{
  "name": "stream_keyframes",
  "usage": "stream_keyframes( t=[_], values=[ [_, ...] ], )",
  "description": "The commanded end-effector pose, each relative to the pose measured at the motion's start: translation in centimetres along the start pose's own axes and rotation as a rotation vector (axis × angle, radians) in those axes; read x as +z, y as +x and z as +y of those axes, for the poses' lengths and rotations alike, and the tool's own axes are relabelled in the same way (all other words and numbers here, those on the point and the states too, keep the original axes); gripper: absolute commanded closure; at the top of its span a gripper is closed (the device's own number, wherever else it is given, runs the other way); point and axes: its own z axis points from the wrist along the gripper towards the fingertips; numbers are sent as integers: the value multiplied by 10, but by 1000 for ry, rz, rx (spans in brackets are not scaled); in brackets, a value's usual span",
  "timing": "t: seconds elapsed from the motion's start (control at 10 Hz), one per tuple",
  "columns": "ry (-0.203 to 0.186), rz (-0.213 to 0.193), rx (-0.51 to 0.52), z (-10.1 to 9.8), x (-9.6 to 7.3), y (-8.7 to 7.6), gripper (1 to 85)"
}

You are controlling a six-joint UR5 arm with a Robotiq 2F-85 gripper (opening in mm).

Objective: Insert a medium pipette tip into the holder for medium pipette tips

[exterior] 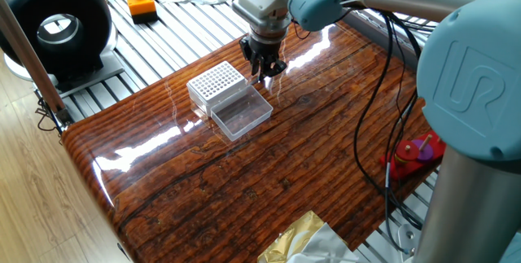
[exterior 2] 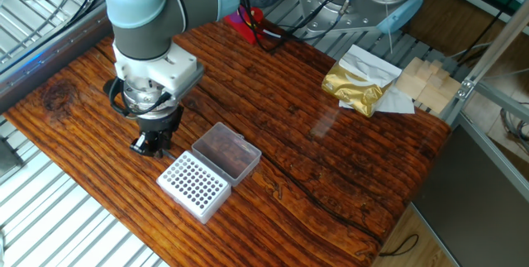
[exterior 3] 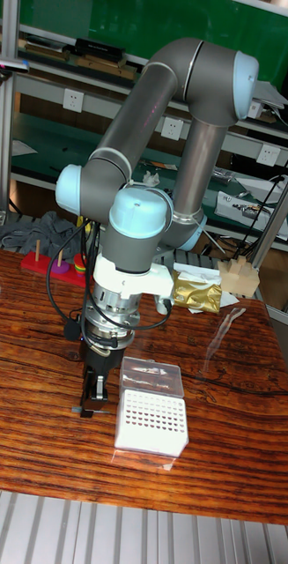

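One wooden table [exterior 2: 331, 176] fills most of each fixed view; part of it is cut off by the frame edges. One grey arm [exterior 3: 152, 132] reaches over it, and in one fixed view its base column blocks the table's right side. Off the table sits one black round fan [exterior: 55, 25], cut at the frame's left edge, and beyond it one orange box with a red button [exterior: 140, 1]. One crumpled gold bag [exterior 2: 354, 83] lies near the table's edge, only its corner showing in one fixed view.

One holder [exterior 2: 193, 185] stands on the table, its white grid of holes facing up and its clear lid [exterior 2: 227, 152] swung open flat beside it. The holes show plainly in rows, and all of them look empty.

The gripper [exterior 2: 152, 144] points down just beside the holder, close to the tabletop. Its dark fingers [exterior 3: 91, 398] are partly apart, but I cannot tell whether a tip sits between them.
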Motion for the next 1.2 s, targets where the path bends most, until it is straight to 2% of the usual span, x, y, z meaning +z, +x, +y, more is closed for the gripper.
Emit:
stream_keyframes(
  t=[0.0,0.3,0.5,0.6,0.8,1.1],
  values=[
    [-21,-30,32,5,-1,-6,580],
    [-44,-47,44,11,-1,-11,577],
    [-65,-10,19,16,-1,-1,567],
    [-90,-11,32,23,-2,-2,563],
    [-109,16,59,28,-2,5,553],
    [-107,13,102,28,-2,4,547]
  ],
)
